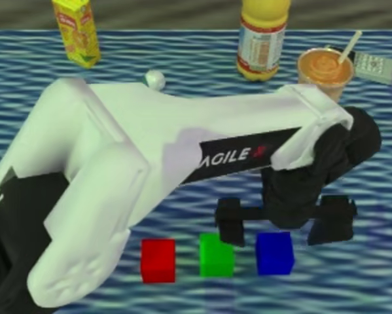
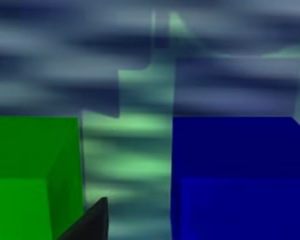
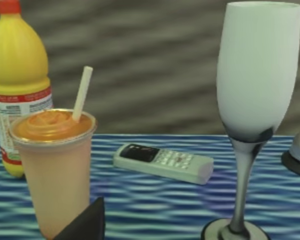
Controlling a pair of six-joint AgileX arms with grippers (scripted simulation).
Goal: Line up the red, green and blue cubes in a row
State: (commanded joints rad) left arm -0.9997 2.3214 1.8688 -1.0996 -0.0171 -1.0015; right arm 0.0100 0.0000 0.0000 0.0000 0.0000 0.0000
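The red cube (image 1: 158, 260), green cube (image 1: 216, 255) and blue cube (image 1: 275, 253) sit in a row on the near surface (image 1: 182, 59). The left gripper (image 1: 285, 221) hangs just above the blue one, fingers wide open and holding nothing, so the row looks done.

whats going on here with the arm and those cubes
The left arm reaches across the table, its gripper open and hovering just behind the blue cube, holding nothing. The red cube, green cube and blue cube sit in a row along the near edge, with small gaps between them. The right arm is out of the top view; its wrist camera faces a smoothie cup and a glass.
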